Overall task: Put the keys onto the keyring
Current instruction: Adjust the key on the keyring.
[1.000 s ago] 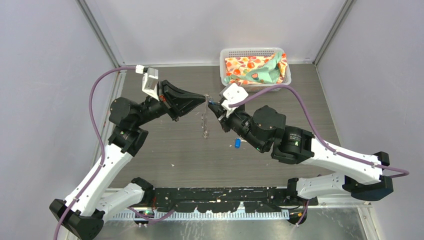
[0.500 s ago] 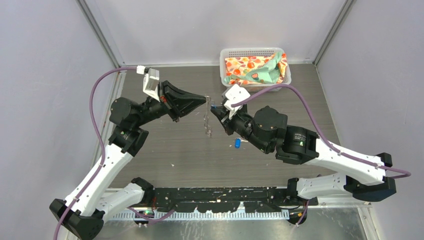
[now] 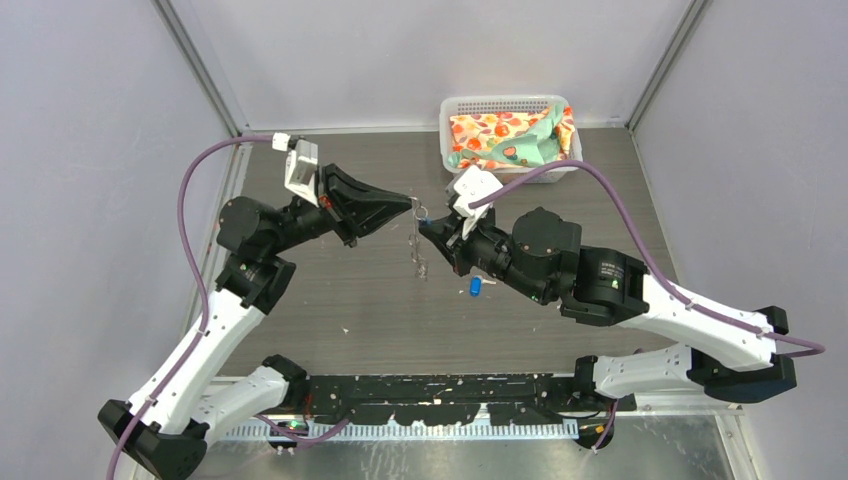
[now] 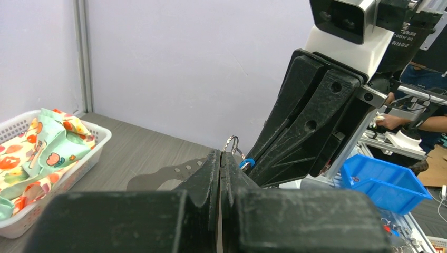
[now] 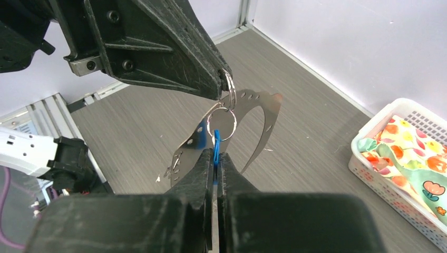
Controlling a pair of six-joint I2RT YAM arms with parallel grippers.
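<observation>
The left gripper (image 5: 221,85) was black plastic, matt and faintly grainy, with pale scuffs; the right gripper (image 5: 214,167) had the same finish. The keyring (image 5: 235,126) was thin, bright, polished metal wire; the crescent plate (image 5: 263,103) beside it was smooth flat sheet metal with a soft silver sheen and punched holes. The held key (image 5: 215,143) showed a smooth blue plastic head; the second key (image 3: 475,287) showed the same blue, too small to judge its finish. The table (image 5: 316,121) had a matt grey wood-grain surface; the basket (image 5: 371,158) was white perforated plastic; the cloth (image 5: 416,150) in it was soft printed fabric; the cables (image 3: 185,200) had smooth purple sheathing.
</observation>
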